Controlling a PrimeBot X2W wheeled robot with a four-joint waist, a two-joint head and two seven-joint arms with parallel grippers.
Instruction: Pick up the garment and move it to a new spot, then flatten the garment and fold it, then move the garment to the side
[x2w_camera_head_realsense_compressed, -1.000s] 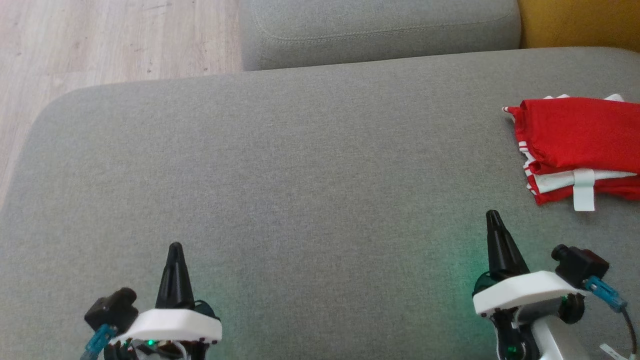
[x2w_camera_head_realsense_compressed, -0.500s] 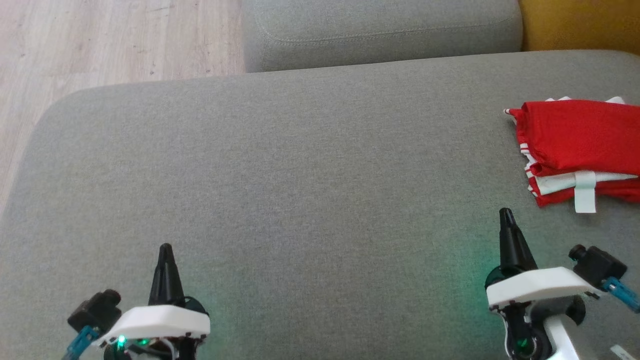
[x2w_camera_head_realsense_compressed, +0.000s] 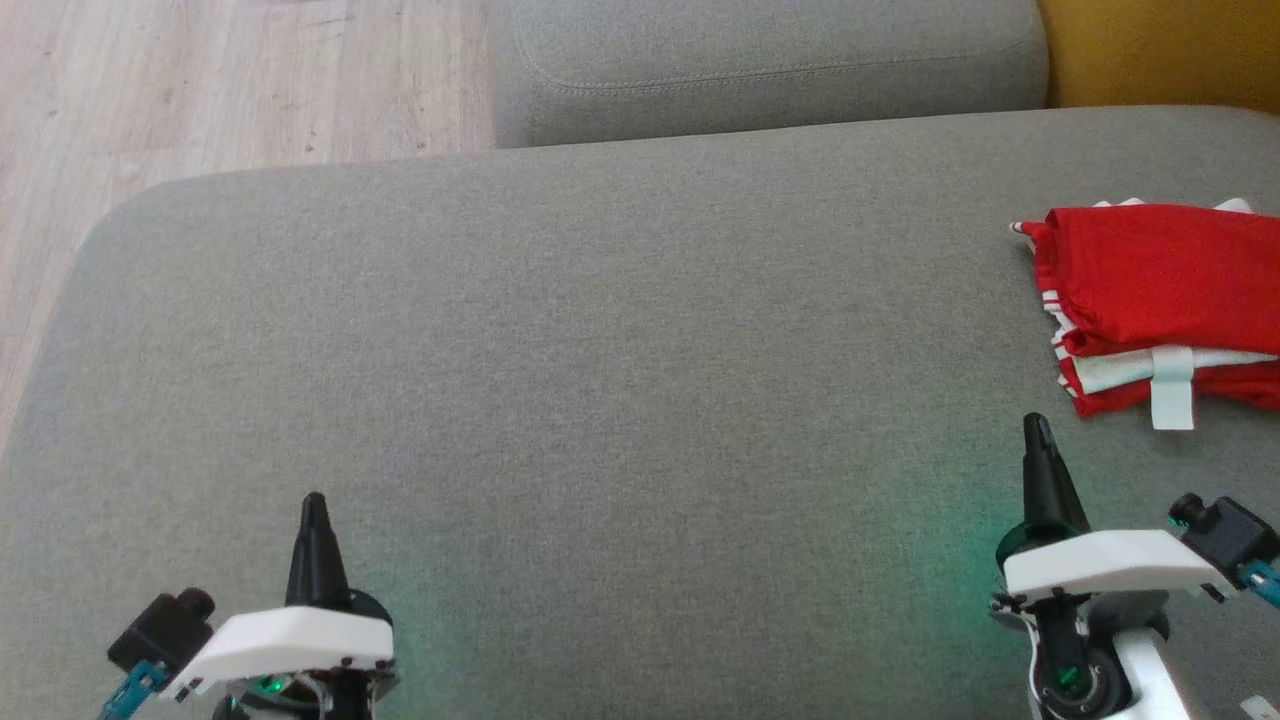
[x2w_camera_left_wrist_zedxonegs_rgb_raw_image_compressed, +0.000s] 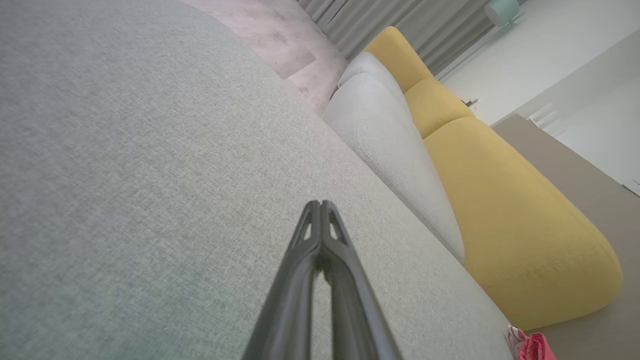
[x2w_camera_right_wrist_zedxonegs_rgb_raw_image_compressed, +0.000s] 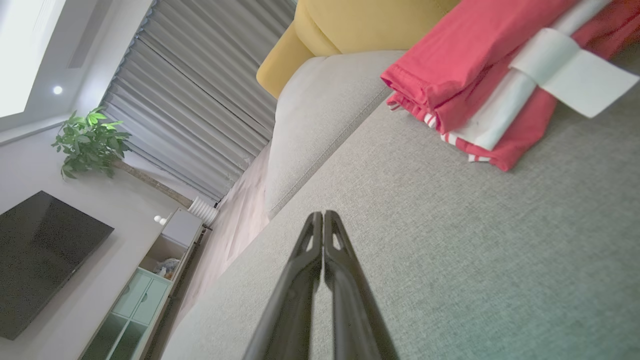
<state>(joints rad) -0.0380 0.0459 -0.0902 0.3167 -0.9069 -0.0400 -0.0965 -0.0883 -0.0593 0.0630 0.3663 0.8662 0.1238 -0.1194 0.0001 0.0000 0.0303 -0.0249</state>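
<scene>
Since the garment (x2w_camera_head_realsense_compressed: 1160, 290) lies folded in a red-and-white stack at the right-hand end of the grey seat (x2w_camera_head_realsense_compressed: 600, 350), I judge the set-aside step all but done. Doing it well now means keeping both arms off the stack and not snagging the white strip (x2w_camera_head_realsense_compressed: 1171, 390) that hangs over its near edge. Head view: my left gripper (x2w_camera_head_realsense_compressed: 313, 503) low left, my right gripper (x2w_camera_head_realsense_compressed: 1037, 425) low right, each with its fingers pressed together to a single point, nothing between them, over bare fabric. The right one is near the stack's front corner but apart from it; the left is well apart. Left wrist view: jaws closed tip to tip, empty, pointing along the seat toward a yellow cushion (x2w_camera_left_wrist_zedxonegs_rgb_raw_image_compressed: 505, 215); a scrap of garment (x2w_camera_left_wrist_zedxonegs_rgb_raw_image_compressed: 532, 347) at the bottom right corner, far off. Right wrist view: jaws closed, empty; garment (x2w_camera_right_wrist_zedxonegs_rgb_raw_image_compressed: 465, 75) at upper right, layers tidy, strip loose. Any move by the right arm should go back from the stack, not across it.
</scene>
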